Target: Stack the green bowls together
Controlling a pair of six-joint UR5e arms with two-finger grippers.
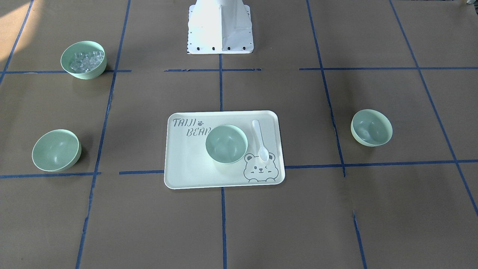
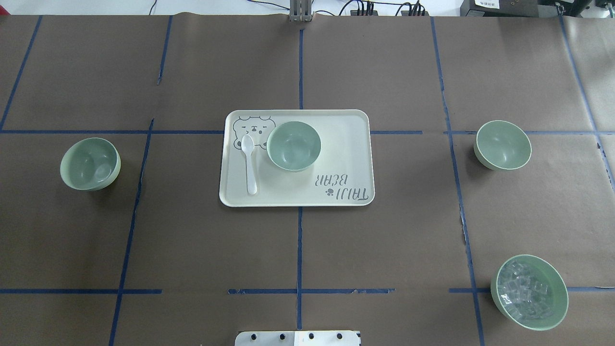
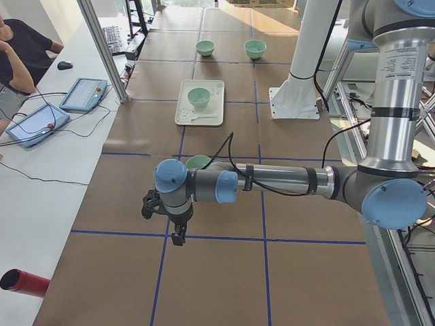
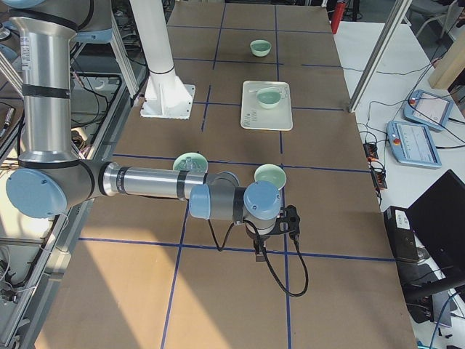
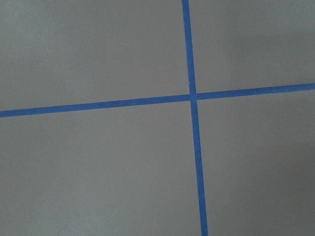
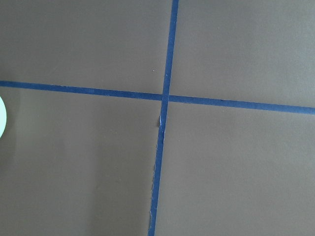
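Three plain pale green bowls stand apart and upright. One bowl (image 2: 90, 164) is on the table's left, one bowl (image 2: 293, 145) on the bear-print tray (image 2: 346, 158), one bowl (image 2: 503, 144) on the right. My left gripper (image 3: 178, 238) hangs over bare paper, on the near side of the left bowl (image 3: 197, 161) in that side view. My right gripper (image 4: 259, 251) hangs over bare paper, on the near side of the right bowl (image 4: 270, 176). Both grippers show only in the side views, so I cannot tell whether they are open or shut. The wrist views show only paper and blue tape, save for a bowl's edge at the left of the right one.
A matching green bowl with clear cubes (image 2: 529, 292) stands at the near right. A white spoon (image 2: 249, 163) lies on the tray beside the middle bowl. The robot's white base (image 1: 220, 28) is at the table's edge. Operators' tablets (image 3: 83, 94) lie on the side bench.
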